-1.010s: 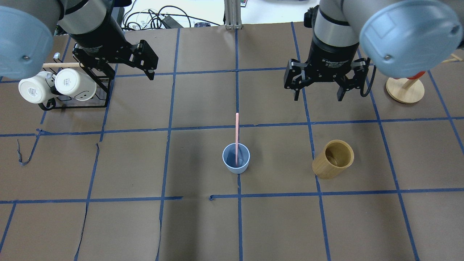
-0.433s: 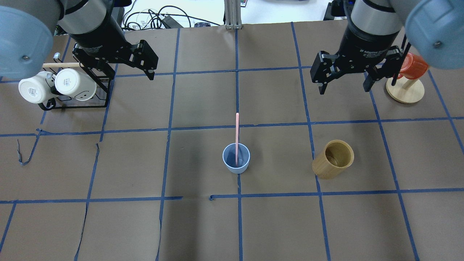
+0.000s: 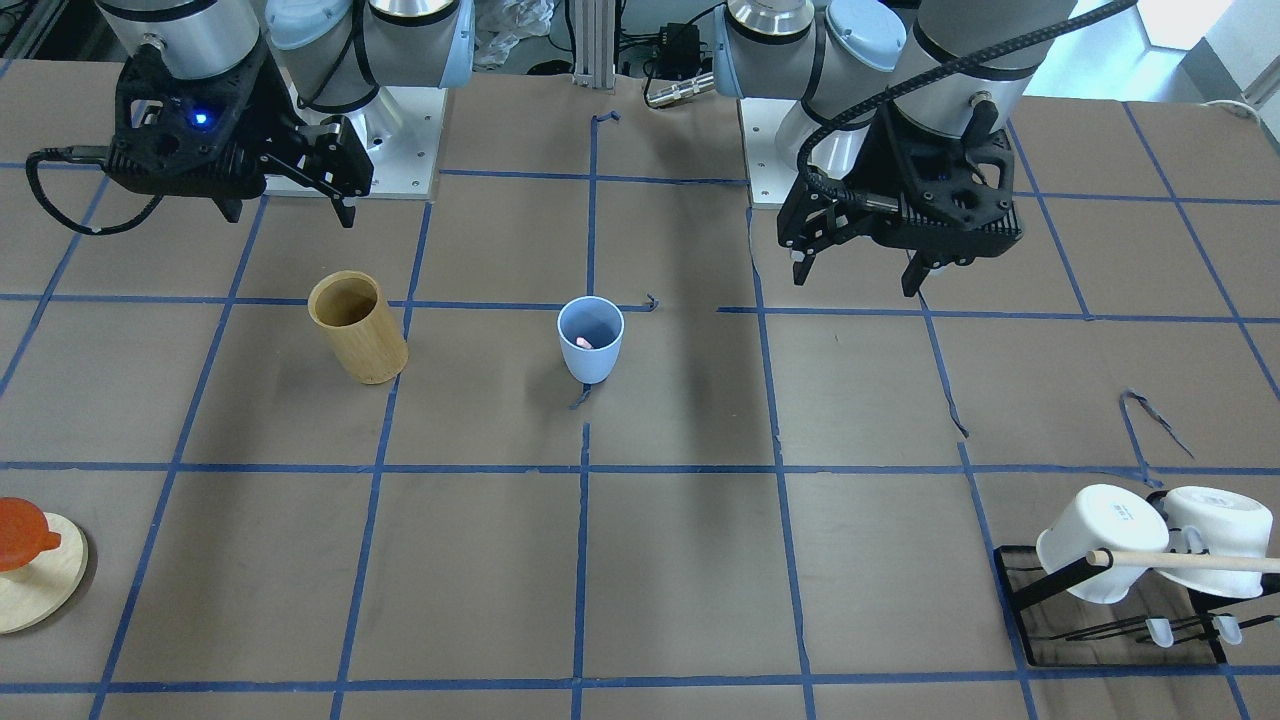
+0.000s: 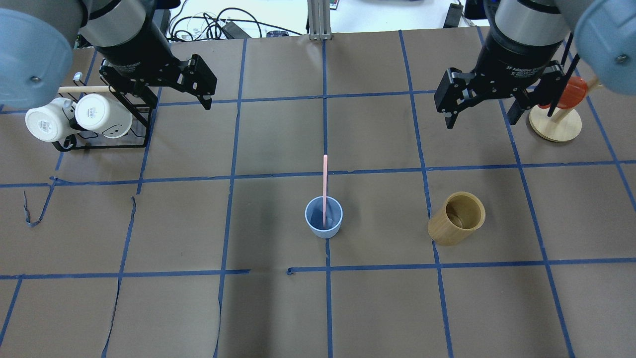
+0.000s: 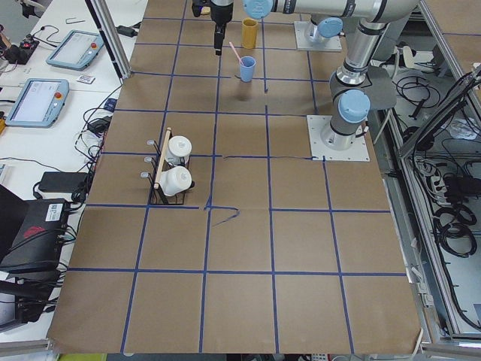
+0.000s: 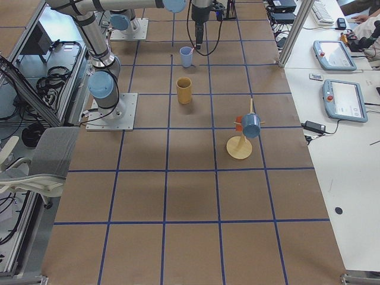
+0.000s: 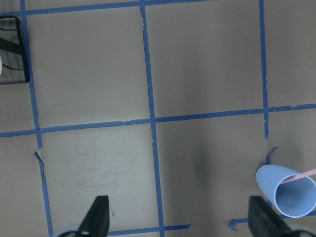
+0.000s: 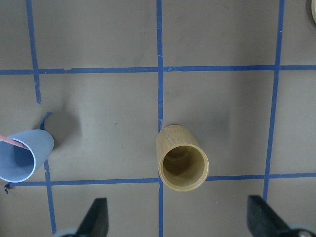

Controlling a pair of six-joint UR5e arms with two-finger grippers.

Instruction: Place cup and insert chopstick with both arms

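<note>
The light blue cup stands upright at the table's middle, and also shows in the front view. The pale pink chopstick stands in it, leaning on the rim away from the robot. Part of it shows in the left wrist view. My left gripper is open and empty, high over the back left, beside the mug rack. My right gripper is open and empty, high over the back right, above the bamboo holder's square. Both are well apart from the cup.
A tan bamboo cylinder holder stands right of the cup. A black rack with two white mugs and a wooden rod stands at the back left. A wooden stand with an orange cup is at the back right.
My right arm has moved to the right and back, away from the cup, with its gripper still open. The left arm, the cup and the chopstick have not moved.
</note>
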